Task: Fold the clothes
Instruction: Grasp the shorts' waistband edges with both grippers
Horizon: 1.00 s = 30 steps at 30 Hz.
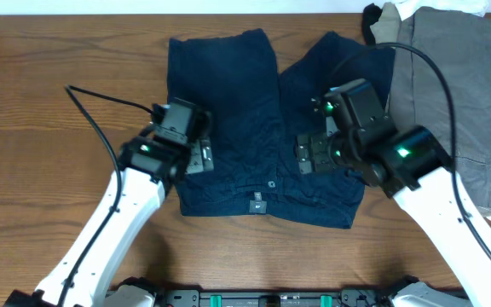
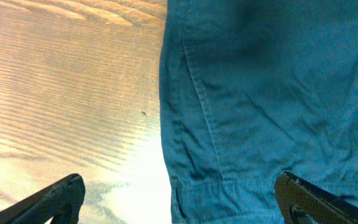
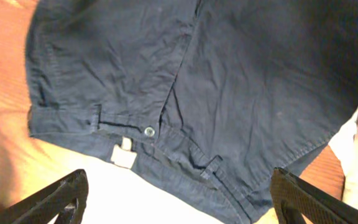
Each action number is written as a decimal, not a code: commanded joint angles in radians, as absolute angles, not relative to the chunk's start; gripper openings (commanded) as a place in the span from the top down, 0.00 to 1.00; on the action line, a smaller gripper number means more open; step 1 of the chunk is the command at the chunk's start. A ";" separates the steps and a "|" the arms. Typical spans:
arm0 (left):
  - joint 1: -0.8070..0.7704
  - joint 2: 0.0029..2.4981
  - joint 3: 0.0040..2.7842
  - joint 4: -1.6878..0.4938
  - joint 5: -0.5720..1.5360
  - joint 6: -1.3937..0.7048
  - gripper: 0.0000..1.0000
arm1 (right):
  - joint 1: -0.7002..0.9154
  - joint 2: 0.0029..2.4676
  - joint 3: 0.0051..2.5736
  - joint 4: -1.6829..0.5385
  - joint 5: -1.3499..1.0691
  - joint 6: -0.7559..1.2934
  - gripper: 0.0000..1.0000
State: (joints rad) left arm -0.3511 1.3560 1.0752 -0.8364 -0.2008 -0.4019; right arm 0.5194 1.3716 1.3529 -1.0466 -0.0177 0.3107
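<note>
We count one navy garment (image 1: 228, 102) at the middle of the table (image 1: 24, 85); one grey garment (image 1: 459, 94) along its right edge; one white cloth (image 1: 396, 13) and one black cloth (image 1: 371, 19) at the far right corner. The navy one bears one button (image 3: 149, 131) and one pale tag (image 3: 123, 157); above it are two grippers, the left gripper (image 1: 201, 158) and the right gripper (image 1: 309, 155).

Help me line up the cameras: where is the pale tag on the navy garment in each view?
Overhead: the pale tag sits bottom centre, on the navy garment's near edge.
Left wrist: not in it; only the garment's side edge shows.
Right wrist: lower left, just below the button.
Shared landmark: the waistband seam, visible in all three.
</note>
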 commanded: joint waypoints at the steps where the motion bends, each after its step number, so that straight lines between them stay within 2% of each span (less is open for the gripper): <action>1: -0.269 1.415 1.083 -0.798 -0.057 -0.312 0.02 | 0.525 1.432 1.359 -1.028 0.012 0.312 0.09; 7: -0.178 1.528 1.083 -0.648 0.070 -0.162 0.02 | 0.523 1.553 1.359 -0.992 0.060 0.326 0.09; 18: -0.171 1.703 1.101 -0.262 0.192 0.119 0.02 | 0.522 1.776 1.359 -0.985 0.063 0.416 0.11; 24: -0.171 1.834 1.149 -0.189 0.225 0.205 0.02 | 0.522 1.837 1.350 -0.991 0.032 0.442 0.10; 30: -0.171 1.900 1.173 -0.173 0.224 0.274 0.02 | 0.520 1.863 1.272 -0.906 -0.005 0.453 0.09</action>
